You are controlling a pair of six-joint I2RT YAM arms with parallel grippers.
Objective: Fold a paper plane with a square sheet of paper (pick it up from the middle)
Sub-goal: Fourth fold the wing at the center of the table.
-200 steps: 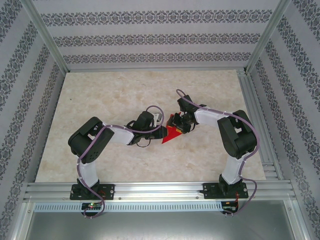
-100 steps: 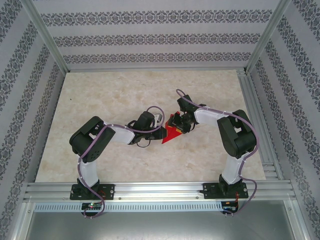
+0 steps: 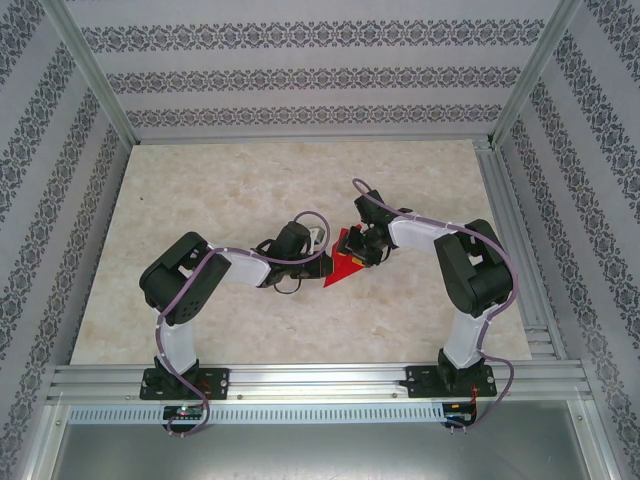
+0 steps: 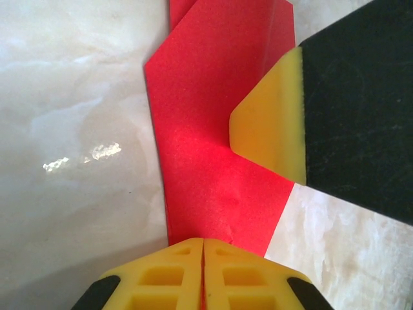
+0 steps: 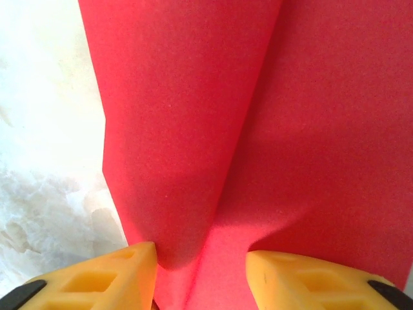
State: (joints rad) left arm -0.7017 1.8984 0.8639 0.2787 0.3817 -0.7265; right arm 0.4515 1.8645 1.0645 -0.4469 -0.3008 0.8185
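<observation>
Mid-table, paper plane (image 3: 347, 268) between left claw (image 4: 203, 248) and right claw (image 5: 201, 258), open tabletop (image 3: 200, 190) around.

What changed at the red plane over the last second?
The left gripper finished closing its jaws on the edge of the paper plane. The right gripper still has its jaws apart around a raised fold. The plane itself stayed put.

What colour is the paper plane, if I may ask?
Plain bright red, with no pattern; the paper plane shows best in the left wrist view.
</observation>
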